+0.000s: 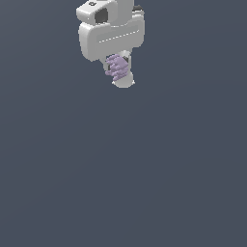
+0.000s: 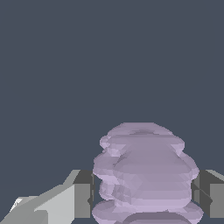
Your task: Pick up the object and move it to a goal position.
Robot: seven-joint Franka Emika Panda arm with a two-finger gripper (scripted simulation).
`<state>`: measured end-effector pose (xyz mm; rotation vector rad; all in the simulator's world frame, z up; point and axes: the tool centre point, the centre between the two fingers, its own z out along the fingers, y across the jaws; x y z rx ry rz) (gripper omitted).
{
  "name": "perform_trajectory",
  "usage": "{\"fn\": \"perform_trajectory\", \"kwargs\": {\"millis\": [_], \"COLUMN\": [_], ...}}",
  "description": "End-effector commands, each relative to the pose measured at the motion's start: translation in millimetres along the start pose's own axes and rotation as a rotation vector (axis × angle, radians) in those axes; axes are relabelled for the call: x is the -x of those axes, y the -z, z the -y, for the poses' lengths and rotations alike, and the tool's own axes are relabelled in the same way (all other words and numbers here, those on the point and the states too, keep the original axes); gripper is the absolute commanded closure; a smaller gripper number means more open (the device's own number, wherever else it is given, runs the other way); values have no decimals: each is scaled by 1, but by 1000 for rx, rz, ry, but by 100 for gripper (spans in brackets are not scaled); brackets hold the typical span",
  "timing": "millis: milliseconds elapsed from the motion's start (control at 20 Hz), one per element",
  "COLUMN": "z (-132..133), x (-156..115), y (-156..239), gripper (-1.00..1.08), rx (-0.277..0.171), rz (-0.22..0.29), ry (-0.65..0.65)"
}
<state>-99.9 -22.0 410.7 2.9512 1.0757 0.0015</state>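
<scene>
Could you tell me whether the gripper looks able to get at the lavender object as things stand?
Yes, it seems so: the gripper already has the lavender object between its fingers, which press on either side in the wrist view. Nothing else is near it.

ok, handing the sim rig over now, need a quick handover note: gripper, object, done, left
Gripper: shut on the lavender object, one finger on each side in the wrist view.
Object: held between the fingers, near the top of the exterior view; no surface under it can be made out against the plain grey background.
Done: the grasp.
Left: carry it to the goal. No goal marker shows in either view, so how far remains cannot be told.
</scene>
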Motion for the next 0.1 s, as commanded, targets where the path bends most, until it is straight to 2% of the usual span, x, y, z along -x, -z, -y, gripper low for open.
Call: {"fn": "perform_trajectory", "kwargs": {"millis": [0, 50], "z": [0, 0], "x": [0, 0], "y": [3, 3], "gripper": [108, 108], "rx": [-1, -1], "rz": [1, 1], "ry": [0, 0]}}
